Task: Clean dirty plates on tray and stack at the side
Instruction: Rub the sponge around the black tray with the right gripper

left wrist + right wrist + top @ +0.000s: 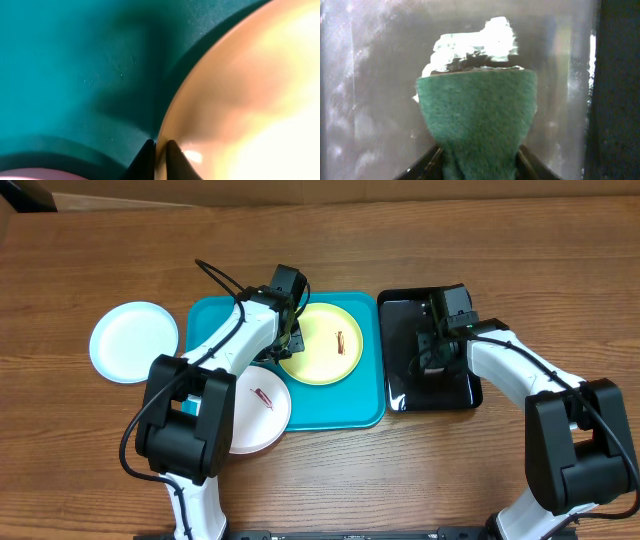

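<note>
The yellow-green plate (322, 345) lies on the turquoise tray (215, 315) and has a reddish-brown smudge. My left gripper (289, 336) is shut on that plate's left rim; the left wrist view shows the fingers (160, 150) pinching the plate's edge (240, 90) over the tray floor (70, 75). The white plate (256, 408), also smudged, rests half on the tray's front left corner. The pale blue plate (133, 342) lies on the table left of the tray and shows no smudge. My right gripper (433, 350) is closing on a green sponge (477, 117).
A glossy black tray (455, 395) stands right of the turquoise tray, and the right gripper hovers over it (365, 100). The wooden table (420, 470) extends in front. Cables loop from the left arm above the turquoise tray.
</note>
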### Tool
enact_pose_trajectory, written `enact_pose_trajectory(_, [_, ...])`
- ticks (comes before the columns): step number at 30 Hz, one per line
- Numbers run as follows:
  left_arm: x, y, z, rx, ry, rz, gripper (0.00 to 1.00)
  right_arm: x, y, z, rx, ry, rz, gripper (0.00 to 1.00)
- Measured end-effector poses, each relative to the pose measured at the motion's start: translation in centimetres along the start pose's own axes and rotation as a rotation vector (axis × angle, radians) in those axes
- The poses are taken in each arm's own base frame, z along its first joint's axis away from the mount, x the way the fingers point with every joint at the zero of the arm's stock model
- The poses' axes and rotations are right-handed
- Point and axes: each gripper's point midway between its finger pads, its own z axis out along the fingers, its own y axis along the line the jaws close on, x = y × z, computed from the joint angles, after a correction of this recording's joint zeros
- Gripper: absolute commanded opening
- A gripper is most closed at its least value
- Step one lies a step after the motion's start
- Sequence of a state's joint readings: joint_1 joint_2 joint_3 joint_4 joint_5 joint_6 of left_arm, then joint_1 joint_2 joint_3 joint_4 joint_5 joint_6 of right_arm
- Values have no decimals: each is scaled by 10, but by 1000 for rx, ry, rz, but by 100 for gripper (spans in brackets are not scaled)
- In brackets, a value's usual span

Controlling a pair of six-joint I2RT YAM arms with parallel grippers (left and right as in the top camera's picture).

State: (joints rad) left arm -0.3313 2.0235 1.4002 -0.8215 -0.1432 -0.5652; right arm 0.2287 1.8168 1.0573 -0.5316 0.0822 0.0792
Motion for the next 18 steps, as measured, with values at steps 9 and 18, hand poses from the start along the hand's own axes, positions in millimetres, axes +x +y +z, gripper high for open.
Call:
enact_pose_trajectory(9, [0,1,1,-1,3,11,15,7,8,-1,-46,32,-5,4])
enact_pose_trajectory(18, [-7,11,2,10,6,-25,16,3,11,-5,-64,38,-5,4])
